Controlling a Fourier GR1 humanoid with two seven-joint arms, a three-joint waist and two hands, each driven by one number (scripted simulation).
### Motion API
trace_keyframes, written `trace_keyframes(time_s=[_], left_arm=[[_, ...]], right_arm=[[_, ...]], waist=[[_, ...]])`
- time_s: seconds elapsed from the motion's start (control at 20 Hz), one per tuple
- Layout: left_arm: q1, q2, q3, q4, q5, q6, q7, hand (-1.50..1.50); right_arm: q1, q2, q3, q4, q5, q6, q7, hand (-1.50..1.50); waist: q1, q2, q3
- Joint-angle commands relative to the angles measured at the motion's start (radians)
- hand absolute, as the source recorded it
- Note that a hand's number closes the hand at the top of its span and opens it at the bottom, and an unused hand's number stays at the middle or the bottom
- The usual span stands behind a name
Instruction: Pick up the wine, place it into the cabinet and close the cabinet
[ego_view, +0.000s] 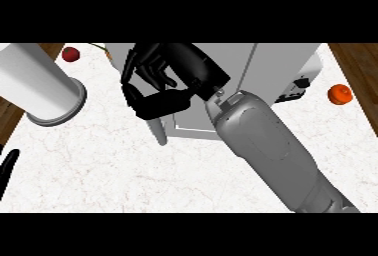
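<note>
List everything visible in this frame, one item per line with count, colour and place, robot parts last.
counter: one, white marbled, fills most of the view.
cabinet: one, light grey, top centre to right, behind the right hand.
cabinet door: one, grey, seen edge-on and jutting toward the viewer, below the right hand.
cylinder: one, white-grey, large, upper left.
red fruit: one, red, top left of the counter.
orange fruit: one, orange, right edge of the counter.
wine: not visible in this frame.
right hand: one, black, fingers curled, at the cabinet front; whether it holds anything cannot be told.
right forearm: one, grey, from lower right.
left hand: one, black, only a sliver at the left edge.
</note>
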Motion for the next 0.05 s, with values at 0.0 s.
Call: trace_keyframes(time_s=[0.0], left_arm=[[-0.033,-0.02,-0.032,0.015,-0.032,0.017,-0.003,-1.5]], right_arm=[[-0.03,-0.111,-0.139,0.155,0.031,-0.045,-0.029,1.5]], waist=[[-0.008,0.042,0.022]])
